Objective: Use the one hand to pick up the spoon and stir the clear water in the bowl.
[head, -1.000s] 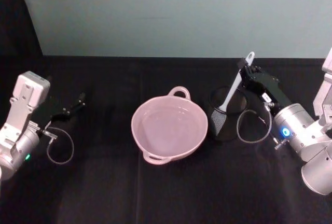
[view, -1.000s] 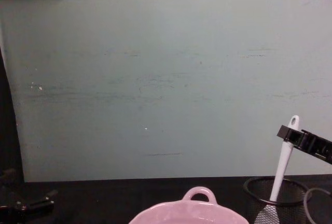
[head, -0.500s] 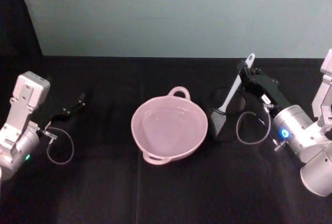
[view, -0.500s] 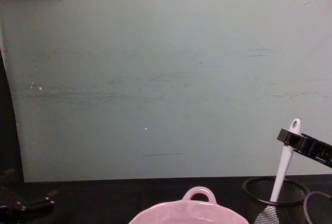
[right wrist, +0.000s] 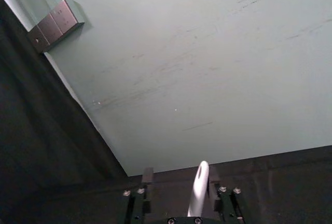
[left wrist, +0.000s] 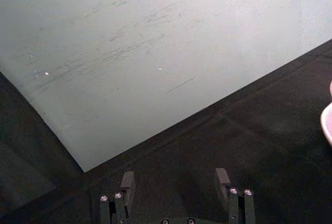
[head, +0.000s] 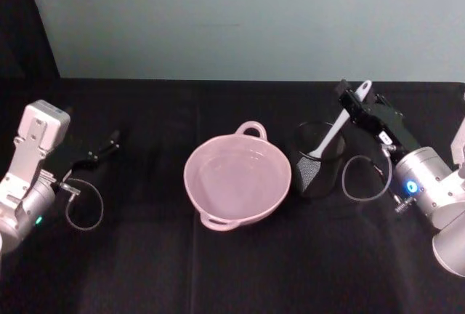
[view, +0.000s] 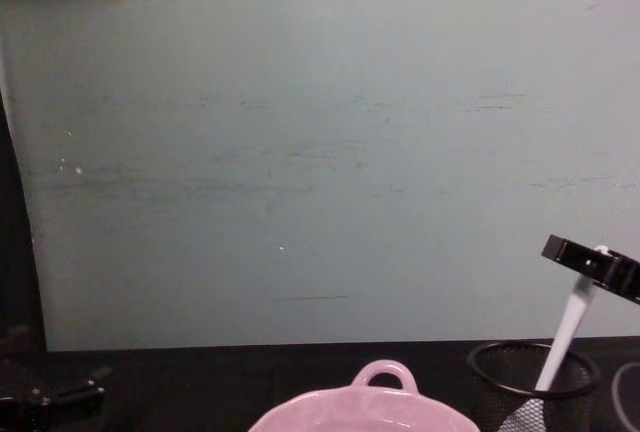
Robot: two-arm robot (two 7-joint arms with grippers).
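Left gripper fingers spread apart over black table, pale green wall beyond, a sliver of pink bowl at the edge

Head view: high, looking down. Chest view: low, facing the wall. Both share the bowl and mesh cup.

Silver cylindrical arms, black two-fingered grippers: right blue ring light, white label; left green light, grey cable loop.
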